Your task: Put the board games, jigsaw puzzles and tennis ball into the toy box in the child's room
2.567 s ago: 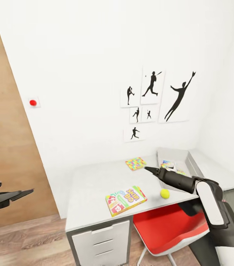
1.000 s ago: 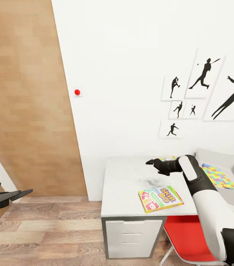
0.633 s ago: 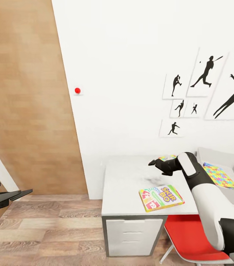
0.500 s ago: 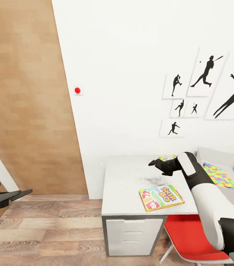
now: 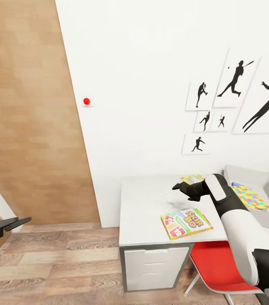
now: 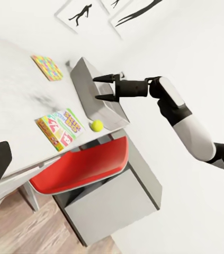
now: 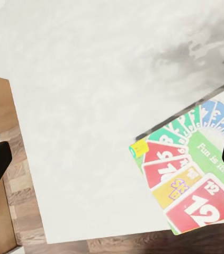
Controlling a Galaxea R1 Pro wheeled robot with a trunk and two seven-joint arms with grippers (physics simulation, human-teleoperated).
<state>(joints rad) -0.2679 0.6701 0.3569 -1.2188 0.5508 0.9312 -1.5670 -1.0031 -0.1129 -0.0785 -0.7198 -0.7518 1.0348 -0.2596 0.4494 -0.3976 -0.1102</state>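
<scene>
- A white wall [image 5: 151, 63] carries black silhouette pictures of athletes [image 5: 232, 97], with a small red dot [image 5: 86, 101] further along it; a wood-panelled wall [image 5: 28, 118] meets it at the corner.
- The table [image 5: 151, 203], a long light-grey desk top with pale drawers [image 5: 153, 264] below, stands against the white wall. A red chair [image 5: 217, 264] is tucked under its front edge.
- The right arm [image 5: 236, 220], white with black joints, reaches over the table top from the front.
- The toy box [image 5: 253, 176], a grey bin, sits at the table's far right end. One jigsaw puzzle [image 5: 249, 196], a mosaic square, lies inside it.
- The SKIP-BO board game [image 5: 186, 223] lies flat near the table's front edge, slightly skewed to it.
- The second jigsaw puzzle [image 5: 192, 178] lies near the table's back edge, just beside the toy box.
- The right gripper [image 5: 177, 186] hangs above the table between the second puzzle and the SKIP-BO box, its fingers spread and empty.
- The left gripper [image 5: 13, 221] is off to the side above the wooden floor [image 5: 58, 267], well apart from the table; I cannot tell how its fingers are set.
- The tennis ball [image 6: 96, 125] rests on the table near the front edge, just beside the toy box.
</scene>
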